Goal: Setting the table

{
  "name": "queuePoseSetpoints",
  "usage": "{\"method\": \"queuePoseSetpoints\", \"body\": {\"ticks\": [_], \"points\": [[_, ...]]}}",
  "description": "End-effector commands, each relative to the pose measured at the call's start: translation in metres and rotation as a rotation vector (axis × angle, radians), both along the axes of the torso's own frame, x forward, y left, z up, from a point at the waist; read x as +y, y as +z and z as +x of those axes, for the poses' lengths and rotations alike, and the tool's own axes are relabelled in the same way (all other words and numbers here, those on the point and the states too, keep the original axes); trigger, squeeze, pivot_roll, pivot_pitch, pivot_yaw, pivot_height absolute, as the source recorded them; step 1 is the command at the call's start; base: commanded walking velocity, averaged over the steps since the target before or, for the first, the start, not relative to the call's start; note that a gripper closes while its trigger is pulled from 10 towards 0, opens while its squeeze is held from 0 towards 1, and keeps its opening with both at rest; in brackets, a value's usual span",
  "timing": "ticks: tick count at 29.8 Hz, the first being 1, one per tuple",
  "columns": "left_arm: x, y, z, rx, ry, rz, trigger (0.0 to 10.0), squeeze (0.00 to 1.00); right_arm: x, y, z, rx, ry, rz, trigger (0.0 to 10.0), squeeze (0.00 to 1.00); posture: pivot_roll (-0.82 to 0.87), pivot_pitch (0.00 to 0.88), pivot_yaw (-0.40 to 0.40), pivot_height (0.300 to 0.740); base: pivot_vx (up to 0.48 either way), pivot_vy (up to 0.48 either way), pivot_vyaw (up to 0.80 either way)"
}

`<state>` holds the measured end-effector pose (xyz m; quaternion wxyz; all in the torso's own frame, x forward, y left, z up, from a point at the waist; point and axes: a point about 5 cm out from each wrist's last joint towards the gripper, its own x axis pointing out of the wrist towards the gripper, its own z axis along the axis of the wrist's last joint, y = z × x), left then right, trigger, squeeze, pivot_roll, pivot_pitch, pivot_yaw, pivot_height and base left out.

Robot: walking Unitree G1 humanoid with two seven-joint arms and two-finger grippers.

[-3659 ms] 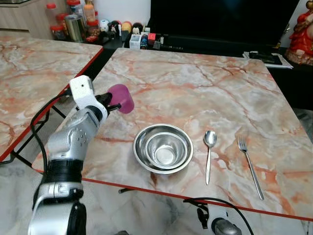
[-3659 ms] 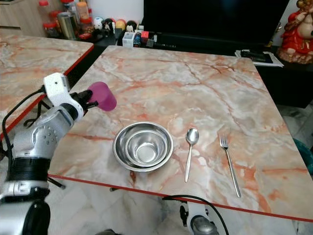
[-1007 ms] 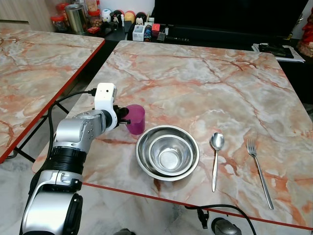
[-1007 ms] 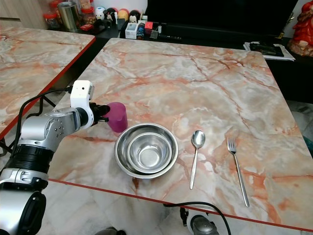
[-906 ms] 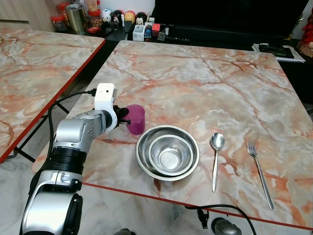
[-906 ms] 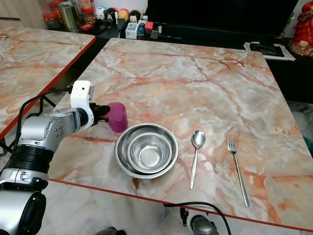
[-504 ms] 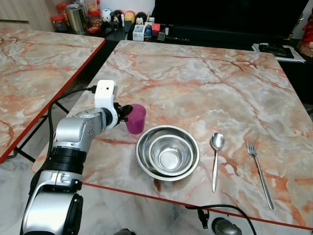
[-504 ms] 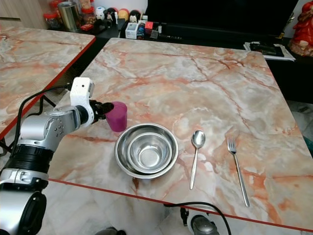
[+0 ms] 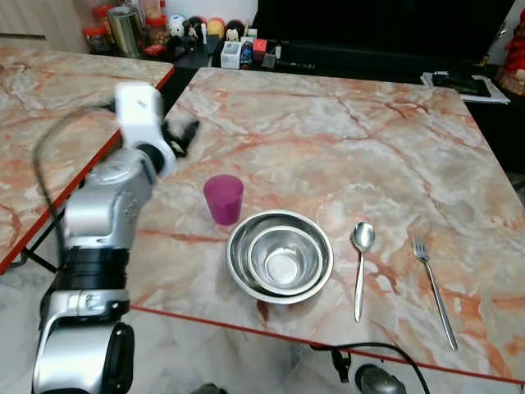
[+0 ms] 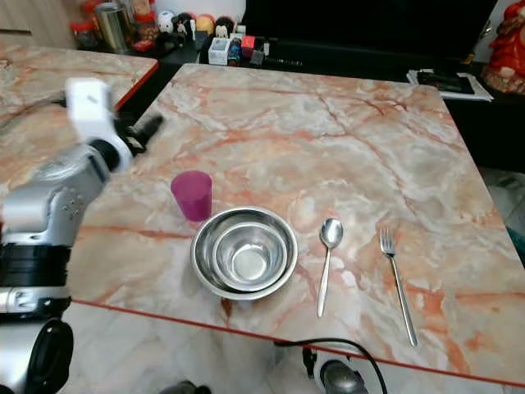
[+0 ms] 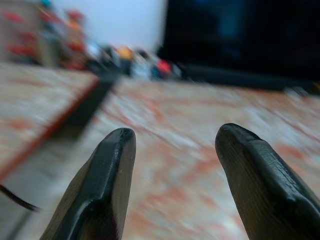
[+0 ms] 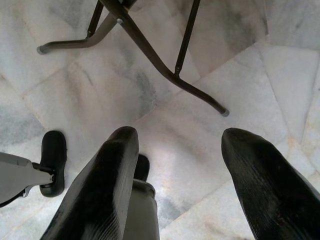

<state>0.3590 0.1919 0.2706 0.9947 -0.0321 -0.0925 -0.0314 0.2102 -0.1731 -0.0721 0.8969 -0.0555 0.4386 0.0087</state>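
Left pincer [image 11: 172, 150] agape, cup [image 9: 223, 198] apart

Jars [image 9: 123, 29] and small figurines [image 9: 197, 27] crowd the shelf behind the tables.

Bare marble table [image 9: 328, 148] beyond cup [image 9: 223, 199]

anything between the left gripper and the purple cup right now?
Nothing: in the left eye view only bare marble table lies between the open left gripper and the purple cup, which stands upright beside the steel bowls.
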Motion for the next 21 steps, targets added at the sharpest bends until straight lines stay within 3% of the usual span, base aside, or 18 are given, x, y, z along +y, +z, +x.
{"method": "queuePoseSetpoints", "body": {"ticks": [1, 6, 7, 9, 10, 12, 17, 18, 21], "points": [[0.019, -0.007, -0.010, -0.047, 0.151, 0.039, 10.0, 0.00, -0.003, -0.001, -0.003, 0.008, -0.020, 0.002, 10.0, 0.00, 0.14, 0.083, -0.045, 0.715, 0.000, 0.000, 0.00], [0.061, -0.032, -0.039, -0.071, 0.482, 0.130, 10.0, 0.00, -0.003, -0.001, -0.003, 0.003, -0.020, 0.003, 10.0, 0.00, 0.15, 0.088, -0.050, 0.715, 0.000, 0.000, 0.00], [0.074, -0.039, -0.052, -0.083, 0.587, 0.263, 10.0, 0.00, -0.004, -0.001, -0.003, 0.002, -0.018, 0.002, 10.0, 0.00, 0.15, 0.090, -0.051, 0.715, 0.000, 0.000, 0.00], [0.081, -0.043, -0.059, -0.087, 0.638, 0.352, 10.0, 0.00, -0.004, -0.001, -0.003, 0.001, -0.017, 0.002, 10.0, 0.00, 0.15, 0.091, -0.051, 0.715, 0.000, 0.000, 0.00], [0.081, -0.043, -0.059, -0.087, 0.638, 0.352, 10.0, 0.00, -0.004, -0.001, -0.003, 0.001, -0.017, 0.002, 10.0, 0.00, 0.15, 0.091, -0.051, 0.715, 0.000, 0.000, 0.00], [0.109, -0.065, -0.084, -0.042, 0.833, 0.311, 10.0, 0.00, -0.004, -0.001, -0.002, 0.001, -0.012, 0.000, 10.0, 0.00, 0.16, 0.092, -0.051, 0.715, 0.000, 0.000, 0.00], [0.122, -0.091, -0.101, 0.020, 0.938, 0.387, 10.0, 0.00, -0.003, -0.001, -0.002, 0.000, -0.008, 0.000, 10.0, 0.00, 0.16, 0.089, -0.049, 0.715, 0.000, 0.000, 0.00], [0.127, -0.110, -0.111, 0.074, 0.988, 0.421, 10.0, 0.00, -0.002, -0.001, -0.003, 0.000, -0.008, 0.001, 10.0, 0.00, 0.16, 0.087, -0.047, 0.715, 0.000, 0.000, 0.00], [0.136, -0.141, -0.128, 0.180, 1.065, 0.462, 10.0, 0.00, -0.002, -0.001, -0.003, 0.001, -0.007, 0.002, 10.0, 0.00, 0.15, 0.087, -0.044, 0.715, 0.000, 0.000, 0.00]]}}
